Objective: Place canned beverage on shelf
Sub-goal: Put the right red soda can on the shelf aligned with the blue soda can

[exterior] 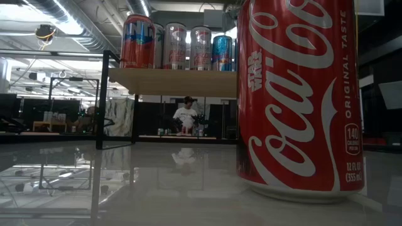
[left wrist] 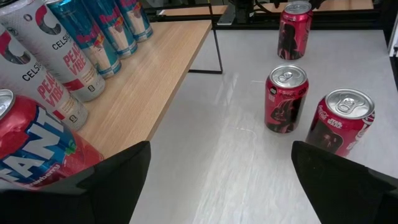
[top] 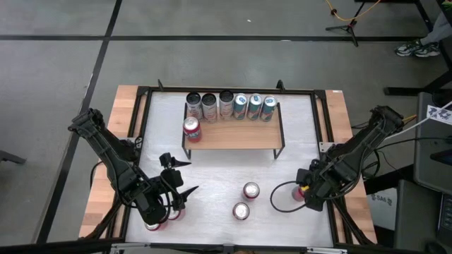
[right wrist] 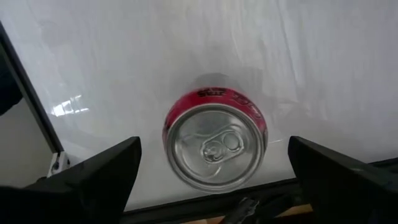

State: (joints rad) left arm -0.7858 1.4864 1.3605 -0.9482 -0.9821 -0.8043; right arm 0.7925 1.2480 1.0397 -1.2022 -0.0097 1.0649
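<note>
My right gripper [top: 302,189] sits near the table's right front corner, fingers spread wide above an upright red can [right wrist: 215,146], straddling it without touching. My left gripper [top: 178,178] is at the left front, jaws also wide and holding nothing, with two more red cans [top: 163,219] close under the arm. Two red cola cans [top: 246,200] stand between the arms on the white table [top: 296,127]. The shelf [top: 233,134] stands at the back centre, carrying a row of six cans [top: 230,106] along its rear edge and a red Fanta can [top: 191,130] at its left end.
</note>
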